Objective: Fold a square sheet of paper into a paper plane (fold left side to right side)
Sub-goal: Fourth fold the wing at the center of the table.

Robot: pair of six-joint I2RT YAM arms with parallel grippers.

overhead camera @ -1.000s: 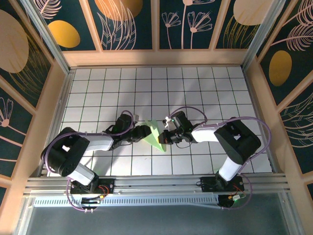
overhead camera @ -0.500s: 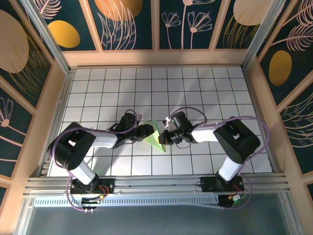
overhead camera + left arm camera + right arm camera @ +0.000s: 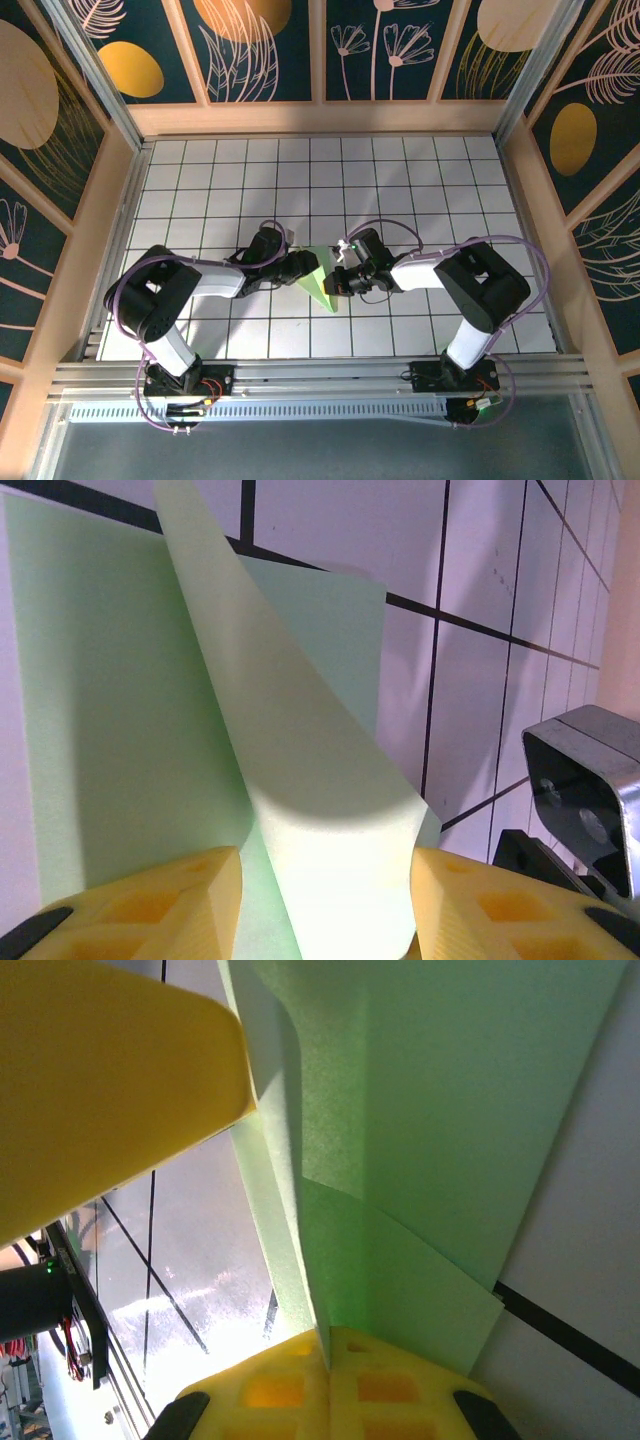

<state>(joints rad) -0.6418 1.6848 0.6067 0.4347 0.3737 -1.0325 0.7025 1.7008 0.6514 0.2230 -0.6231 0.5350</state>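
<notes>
**Mid-fold, front and centre**

My left pincer point(image 3: 303, 265), jaws apart, straddles a raised flap of the green paper point(image 3: 321, 287), which lies on the counter point(image 3: 400, 180) near the front. My right pincer point(image 3: 336, 282) is clamped tight on its edge.

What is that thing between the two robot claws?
A folded pale green paper, plain in the top view. The right gripper is shut on it; the left gripper stands open around a raised flap.

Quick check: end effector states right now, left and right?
Left end effector: open around a raised flap of the green paper.
Right end effector: closed on the green paper.
</notes>
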